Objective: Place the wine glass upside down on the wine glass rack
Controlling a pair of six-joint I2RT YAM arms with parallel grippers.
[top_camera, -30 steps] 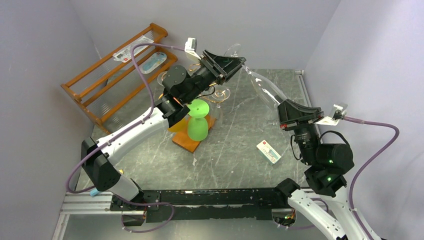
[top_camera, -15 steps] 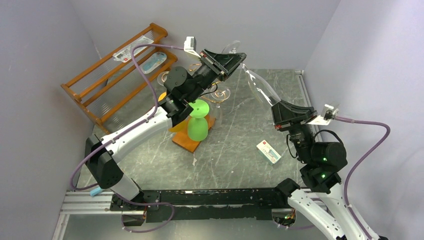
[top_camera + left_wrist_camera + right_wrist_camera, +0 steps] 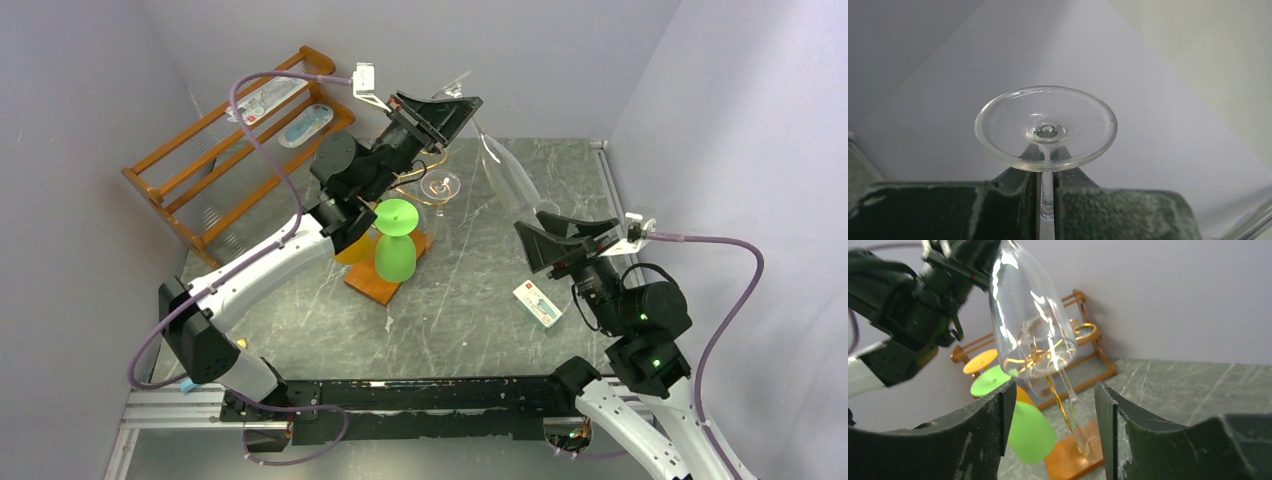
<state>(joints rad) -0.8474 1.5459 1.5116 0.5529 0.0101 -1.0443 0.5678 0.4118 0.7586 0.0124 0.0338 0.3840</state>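
Note:
The clear wine glass [image 3: 503, 172] hangs tilted in the air above the table's far side, foot up and back, bowl mouth down toward the right. My left gripper [image 3: 447, 108] is shut on its stem just under the foot [image 3: 1046, 127]; the stem [image 3: 1047, 195] sits pinched between the two pads. My right gripper [image 3: 532, 240] stands open just below the bowl [image 3: 1030, 315], its fingers apart from the glass. The wine glass rack [image 3: 376, 286], gold scroll arms on an orange-brown base, carries an upside-down green glass [image 3: 395, 242] and a clear one [image 3: 1079, 415].
A stepped wooden slatted shelf [image 3: 232, 150] with flat packets leans in the far left corner. A small white box [image 3: 538, 303] lies on the grey marbled table near my right arm. An orange glass [image 3: 352, 250] is partly hidden behind my left arm. Walls close in on three sides.
My right gripper has opened, let go of the bowl and drawn back toward the left. My left gripper has closed on the stem and risen a little with the glass.

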